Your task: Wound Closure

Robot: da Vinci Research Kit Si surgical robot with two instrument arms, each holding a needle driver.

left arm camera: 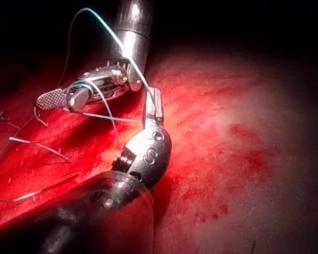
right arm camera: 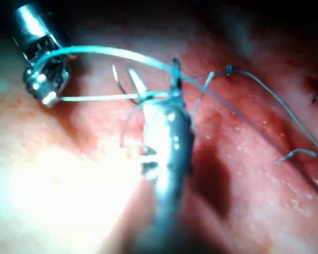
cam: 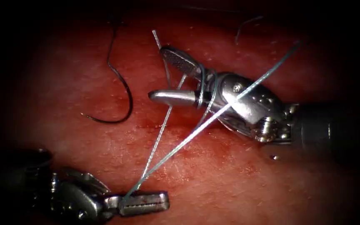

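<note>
Left arm's tool (cam: pixel 144 203): enters low from the tissue's lower left edge, shaft nearly flat, wrist bent so the tip points right. Jaws closed, clamped on the thread (cam: pixel 180 143) at their base. In the left wrist view the same tool (left arm camera: pixel 152 106) shows jaws together, thread pinched at them.

Needle (cam: pixel 119 89): dark, curved, lying loose on the tissue (cam: pixel 213 183) toward its upper left, well apart from both tools; whether its point sits in the tissue cannot be told.

Thread: pale teal, two strands rising from the left jaws toward the right tool, one continuing to the upper right edge; turns of it wrapped around the right tool's jaws and wrist.

Right arm's tool (cam: pixel 157 73): comes in from the tissue's right edge, shaft level, tip pointing left. Jaws spread wide, upper jaw angled up-left, lower jaw level; nothing gripped between them
</note>
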